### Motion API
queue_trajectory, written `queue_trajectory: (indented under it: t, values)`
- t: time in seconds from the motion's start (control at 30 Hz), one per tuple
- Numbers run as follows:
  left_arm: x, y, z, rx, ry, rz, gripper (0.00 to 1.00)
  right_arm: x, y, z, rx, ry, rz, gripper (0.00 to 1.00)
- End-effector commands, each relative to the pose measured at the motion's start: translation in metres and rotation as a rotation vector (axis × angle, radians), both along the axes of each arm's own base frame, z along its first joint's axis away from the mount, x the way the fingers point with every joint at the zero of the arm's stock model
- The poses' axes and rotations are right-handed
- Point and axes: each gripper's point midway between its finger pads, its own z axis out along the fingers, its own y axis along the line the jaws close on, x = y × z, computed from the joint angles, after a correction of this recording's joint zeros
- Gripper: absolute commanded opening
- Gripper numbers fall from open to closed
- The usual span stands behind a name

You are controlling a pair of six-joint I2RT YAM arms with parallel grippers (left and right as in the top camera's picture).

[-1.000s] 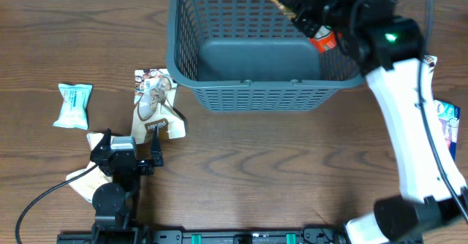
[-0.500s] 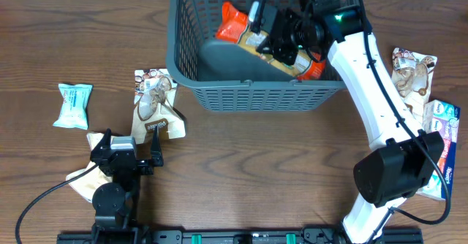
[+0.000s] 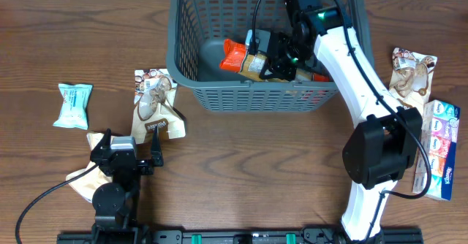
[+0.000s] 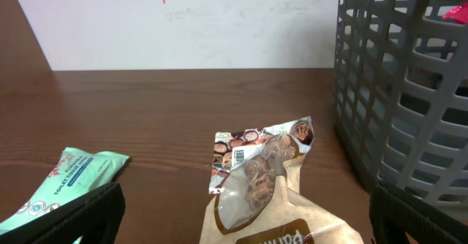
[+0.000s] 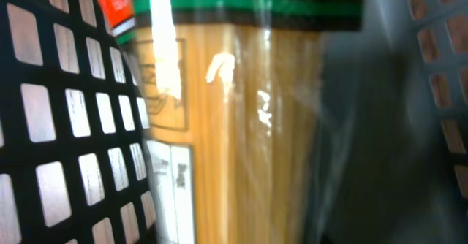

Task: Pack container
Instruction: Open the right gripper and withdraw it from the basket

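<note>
1. The left gripper [image 3: 130, 142] is seen at 7 o'clock on the table [image 3: 256, 164], unchanged from a second ago. Its fingers are spread fully apart and nothing is held between them. A crumpled pale packet [image 3: 82, 177] is partly covered by its arm.
2. Just beyond it toward 12 o'clock a brown snack packet [image 3: 155, 105] is laid flat, and a mint-green packet [image 3: 73, 105] is found at 9 o'clock, apart from it. Neither has been shifted.
3. At 3 o'clock a blue tissue pack [image 3: 439, 149] is now uncovered, since the right arm has been swung off it. A printed snack packet [image 3: 411, 70] is laid just beyond it.
4. The container [image 3: 219, 98] is placed at 12 o'clock on the table, where it was before.
5. The right gripper [image 3: 281, 60], held over the far right rim a second ago, has been lowered inside the container near its front wall.
6. The long packet [image 3: 238, 56], earlier carried tilted above the rim, is now laid low in the container, its orange-red end pointed toward 9 o'clock.
7. In the right wrist view this packet is shown between the container's grid walls, as yellow strands under clear film. Whether the right gripper's fingers are closed on it cannot be told.
</note>
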Motion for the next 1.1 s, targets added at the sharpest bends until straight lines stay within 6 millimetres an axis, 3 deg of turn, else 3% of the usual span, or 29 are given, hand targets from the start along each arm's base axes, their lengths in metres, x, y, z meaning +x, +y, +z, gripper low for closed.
queue_trajectory:
  t: [0.0, 0.13, 0.2, 0.3, 0.4, 0.53, 0.63, 0.77, 0.83, 0.87, 0.97, 1.0, 1.07]
  values:
    - [-0.001, 0.000, -0.020, 0.010, 0.058, 0.002, 0.99, 0.001, 0.010, 0.028, 0.054, -0.058, 0.024, 0.46]
    - [-0.001, 0.000, -0.020, 0.010, 0.058, 0.002, 0.99, 0.001, 0.010, 0.030, 0.062, -0.047, 0.000, 0.60]
    - [-0.001, 0.000, -0.020, 0.010, 0.057, 0.002, 0.99, 0.002, 0.011, 0.031, 0.068, -0.053, 0.001, 0.76]
    - [-0.001, 0.000, -0.020, 0.010, 0.058, 0.002, 0.99, 0.003, 0.016, 0.040, 0.102, -0.070, 0.009, 0.78]
    - [-0.001, 0.000, -0.020, 0.010, 0.058, 0.002, 0.99, 0.011, 0.021, 0.060, 0.152, -0.134, 0.008, 0.75]
    - [-0.001, 0.000, -0.020, 0.010, 0.058, 0.002, 0.99, 0.036, 0.022, 0.113, 0.209, -0.303, -0.059, 0.77]
    - [-0.001, 0.000, -0.020, 0.010, 0.058, 0.002, 0.99, 0.064, 0.005, 0.175, 0.251, -0.459, -0.224, 0.77]
    - [-0.001, 0.000, -0.020, 0.010, 0.058, 0.002, 0.99, 0.074, -0.032, 0.253, 0.302, -0.610, -0.428, 0.80]
    - [-0.001, 0.000, -0.020, 0.010, 0.058, 0.002, 0.99, 0.077, -0.074, 0.288, 0.320, -0.655, -0.653, 0.80]
    - [-0.001, 0.000, -0.020, 0.010, 0.058, 0.002, 0.99, 0.078, -0.091, 0.296, 0.327, -0.660, -0.755, 0.80]
    - [-0.001, 0.000, -0.020, 0.010, 0.058, 0.002, 0.99, 0.068, -0.169, 0.312, 0.332, -0.660, -1.148, 0.79]
    - [-0.001, 0.000, -0.020, 0.010, 0.058, 0.002, 0.99, 0.060, -0.198, 0.312, 0.315, -0.651, -1.266, 0.77]
    - [-0.001, 0.000, -0.020, 0.010, 0.058, 0.002, 0.99, 0.045, -0.236, 0.305, 0.277, -0.622, -1.407, 0.76]
